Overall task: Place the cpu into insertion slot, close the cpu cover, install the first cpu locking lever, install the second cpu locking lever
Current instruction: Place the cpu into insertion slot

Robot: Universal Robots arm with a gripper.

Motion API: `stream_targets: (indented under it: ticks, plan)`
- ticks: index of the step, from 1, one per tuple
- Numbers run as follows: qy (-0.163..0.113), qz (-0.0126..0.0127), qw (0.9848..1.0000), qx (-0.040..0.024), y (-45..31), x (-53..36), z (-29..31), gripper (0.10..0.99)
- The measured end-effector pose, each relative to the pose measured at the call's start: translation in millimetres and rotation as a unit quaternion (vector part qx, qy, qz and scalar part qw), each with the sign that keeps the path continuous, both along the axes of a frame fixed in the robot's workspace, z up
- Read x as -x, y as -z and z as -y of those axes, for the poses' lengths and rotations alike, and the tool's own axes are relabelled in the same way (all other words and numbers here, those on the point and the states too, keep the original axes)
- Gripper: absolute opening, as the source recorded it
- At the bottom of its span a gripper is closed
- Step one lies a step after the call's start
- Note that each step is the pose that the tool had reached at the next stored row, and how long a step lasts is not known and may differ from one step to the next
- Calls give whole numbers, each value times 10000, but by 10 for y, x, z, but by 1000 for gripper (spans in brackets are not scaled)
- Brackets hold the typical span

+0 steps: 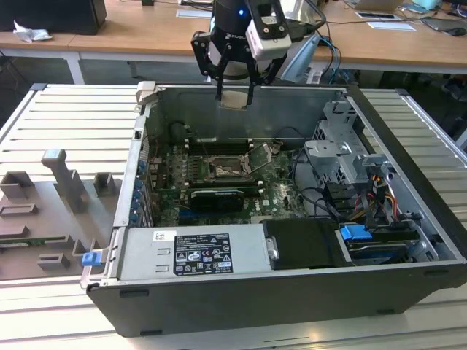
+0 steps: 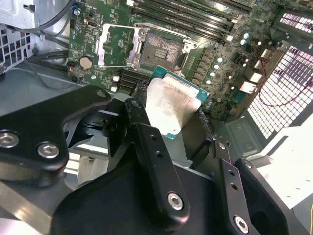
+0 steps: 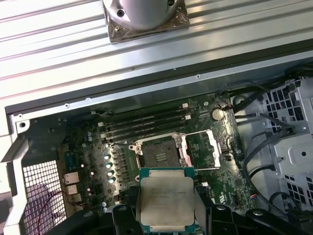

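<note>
Cpu [image 3: 167,198] is not yet seated; I judge the first step under way and the rest undone. Inside the open case [image 1: 241,306], over the board [image 1: 168,182], the gripper [image 1: 235,100] hangs well above the slot [image 3: 159,152], clamped on the cpu's edges. Just beside the slot the cover [image 3: 211,149] stands swung open; the slot itself lies bare. Closing and locking are left.

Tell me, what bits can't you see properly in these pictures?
- Gripped edges of the cpu: second wrist view, hidden by the fingers.
- Underside of the cpu: both wrist views, it faces away.
- Pins of the insertion slot: exterior view, too small.
- Hinge of the cpu cover: exterior view, too small.
</note>
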State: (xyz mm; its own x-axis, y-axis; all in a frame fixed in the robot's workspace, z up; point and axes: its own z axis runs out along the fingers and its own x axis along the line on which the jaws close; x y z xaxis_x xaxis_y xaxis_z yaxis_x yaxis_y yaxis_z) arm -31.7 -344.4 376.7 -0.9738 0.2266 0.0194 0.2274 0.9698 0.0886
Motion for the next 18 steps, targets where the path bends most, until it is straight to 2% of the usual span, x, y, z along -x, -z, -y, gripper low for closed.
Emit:
stream_targets:
  ticks: [12, 18]
  plan:
    - [262, 0, 9997, 0, 0, 0, 0, 529]
    - [546, 0, 9985, 0, 2, 1, 0, 529]
